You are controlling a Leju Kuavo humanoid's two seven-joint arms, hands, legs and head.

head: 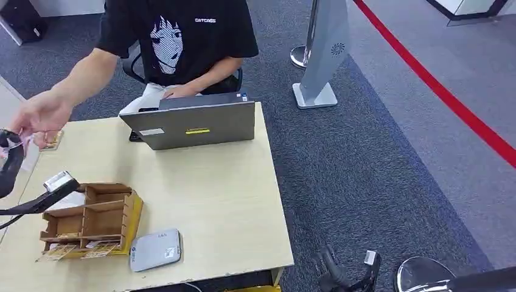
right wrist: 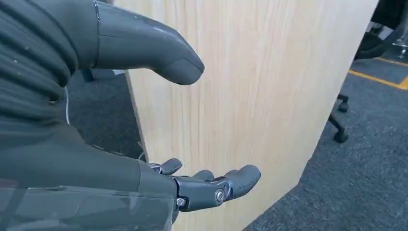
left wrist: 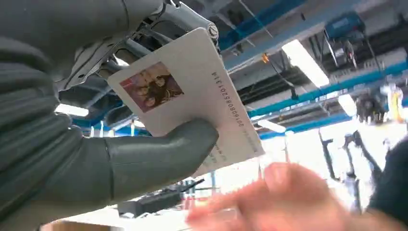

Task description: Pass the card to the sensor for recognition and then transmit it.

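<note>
Pale wood table on grey carpet, left hand pinching card, right hand empty, fingers apart

One bench carries one laptop, one cardboard organizer and one grey sensor pad. One card is in the left hand. Perhaps two loose cards lie by the organizer. One person.

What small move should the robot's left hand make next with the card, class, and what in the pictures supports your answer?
Probably hold steady and loosen its grip once the person takes the card. The left hand pinches the card under its thumb, raised beyond the table's edge, and the person's hand is reaching in just beside the card, apparently not yet gripping it.
</note>
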